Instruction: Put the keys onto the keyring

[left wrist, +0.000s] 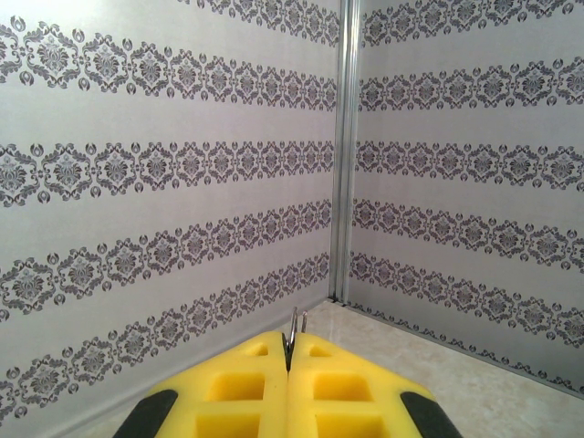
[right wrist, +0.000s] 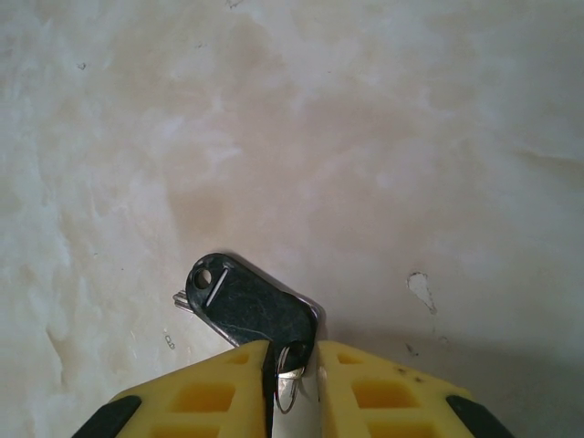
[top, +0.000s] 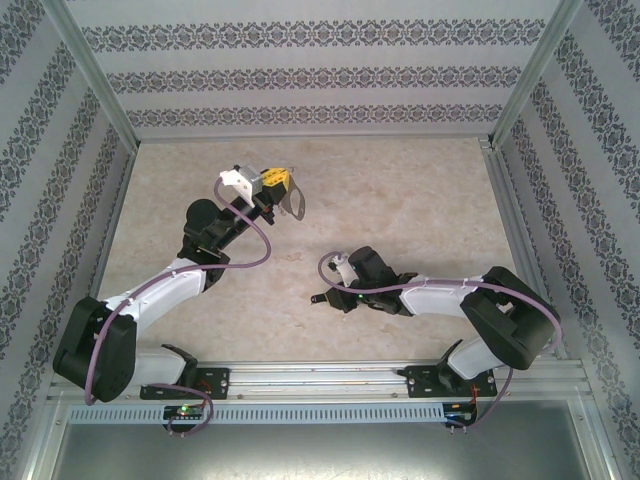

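The keyring (top: 294,206), a grey metal loop, hangs from my left gripper (top: 284,185), which is raised over the table, slightly left of centre. In the left wrist view the yellow fingers (left wrist: 237,383) are pressed together, and a thin bit of the keyring's wire (left wrist: 294,325) pokes out between their tips. The key (right wrist: 242,306) has a flat black head with a hole and slot; a small wire ring (right wrist: 288,388) hangs through its near end. My right gripper (right wrist: 294,351) has that near end between its part-open yellow fingers, low over the table. From above, the key (top: 318,297) sticks out left of the right gripper (top: 330,296).
The marble-patterned table (top: 420,200) is walled by patterned panels on three sides, with aluminium posts (left wrist: 345,146) in the far corners. A metal rail (top: 320,378) runs along the near edge by the arm bases. The two grippers are far apart.
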Motion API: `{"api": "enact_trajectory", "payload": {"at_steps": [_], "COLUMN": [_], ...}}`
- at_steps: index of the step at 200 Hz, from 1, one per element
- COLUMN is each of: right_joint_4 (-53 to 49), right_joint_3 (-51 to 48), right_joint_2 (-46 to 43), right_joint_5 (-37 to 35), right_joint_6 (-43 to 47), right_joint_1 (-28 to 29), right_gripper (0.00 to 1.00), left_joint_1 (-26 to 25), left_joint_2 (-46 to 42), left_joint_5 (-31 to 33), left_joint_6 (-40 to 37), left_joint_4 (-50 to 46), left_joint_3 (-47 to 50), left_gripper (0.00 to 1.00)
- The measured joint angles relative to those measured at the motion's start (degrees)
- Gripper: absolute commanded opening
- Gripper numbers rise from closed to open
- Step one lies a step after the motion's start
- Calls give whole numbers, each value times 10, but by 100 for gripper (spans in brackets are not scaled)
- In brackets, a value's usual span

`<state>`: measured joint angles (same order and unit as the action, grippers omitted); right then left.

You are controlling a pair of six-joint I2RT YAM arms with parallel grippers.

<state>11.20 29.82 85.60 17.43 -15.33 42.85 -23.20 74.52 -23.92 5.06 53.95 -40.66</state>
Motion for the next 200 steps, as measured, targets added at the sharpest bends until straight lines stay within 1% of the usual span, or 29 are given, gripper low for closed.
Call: {"api": "enact_trajectory", "payload": {"at_steps": [31, 67, 87, 95, 132, 200], "right_joint_4": [0, 0, 2, 4, 10, 11], "right_joint_3": [0, 0, -1, -3, -15, -19], "right_joint_2": [0, 0, 0, 0, -5, -16], "right_joint_5": [0, 1, 1, 2, 7, 11], "right_joint_6": [0, 0, 0, 0, 0, 0], "right_joint_1": [0, 0, 0, 0, 0, 0], "right_gripper": [25, 26, 32, 32, 32, 30], "left_joint_1": [0, 0, 0, 0, 0, 0], "left_joint_2": [0, 0, 0, 0, 0, 0], "left_joint_5": [0, 0, 0, 0, 0, 0], "left_joint_6": [2, 4, 6, 6, 10, 12], "left_joint_4": [0, 0, 0, 0, 0, 0], "left_joint_3": [0, 0, 0, 0, 0, 0], "left_gripper": [0, 0, 0, 0, 0, 0]}}
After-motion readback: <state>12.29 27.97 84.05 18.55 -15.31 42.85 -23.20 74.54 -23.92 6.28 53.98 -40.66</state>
